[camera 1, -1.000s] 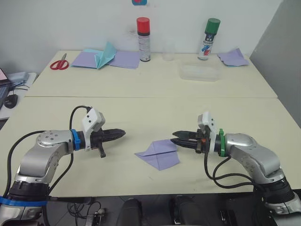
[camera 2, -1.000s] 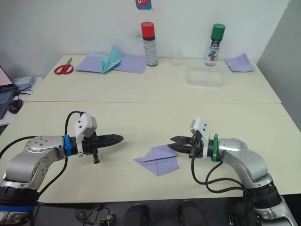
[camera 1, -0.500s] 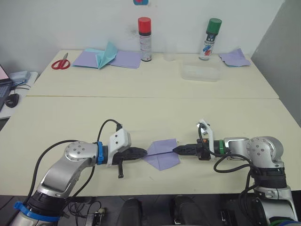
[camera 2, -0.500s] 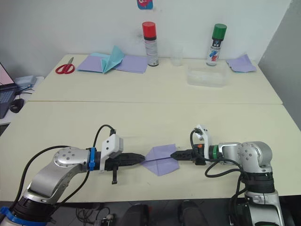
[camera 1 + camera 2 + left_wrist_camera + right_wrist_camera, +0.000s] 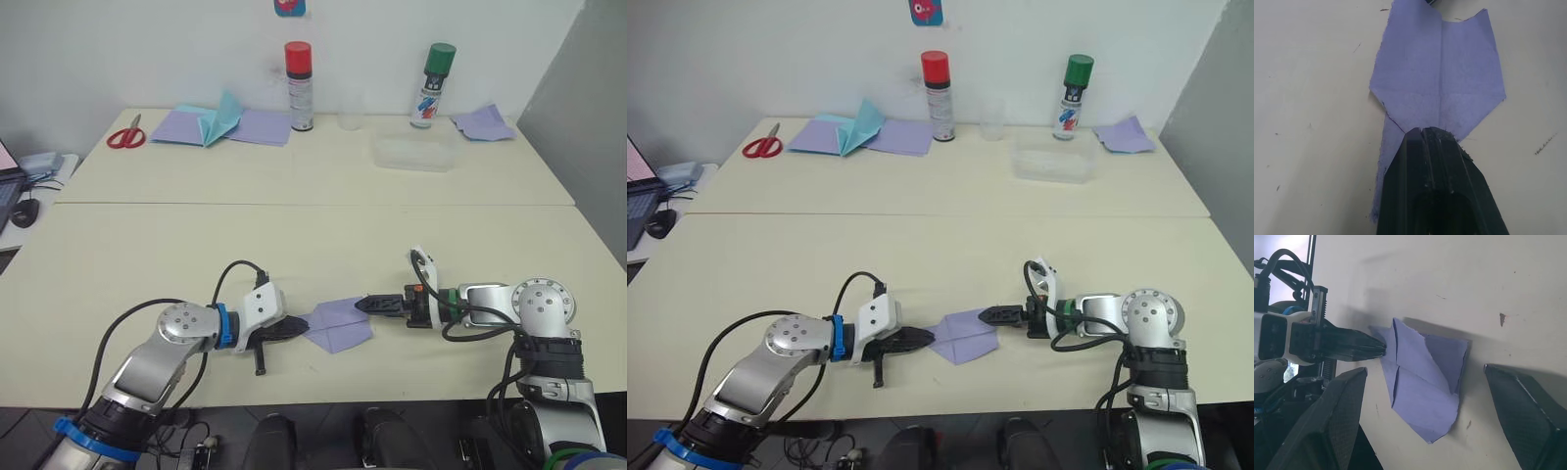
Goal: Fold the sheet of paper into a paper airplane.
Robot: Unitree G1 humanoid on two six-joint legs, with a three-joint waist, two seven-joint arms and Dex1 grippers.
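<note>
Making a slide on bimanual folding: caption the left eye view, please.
Left gripper and right gripper meet the lavender sheet of paper from opposite sides on the table.

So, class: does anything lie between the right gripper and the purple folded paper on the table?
Nothing visible does. The right gripper is open and faces the sheet of paper across bare table. The left gripper, shut, already touches the sheet's opposite end.

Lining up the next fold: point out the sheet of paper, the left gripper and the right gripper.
sheet of paper [image 5: 338,327], left eye view, middle of the folded lavender shape.
left gripper [image 5: 302,327], left eye view, closed fingertips at the paper's edge.
right gripper [image 5: 1425,396], right wrist view, midway between its spread fingers.
</note>
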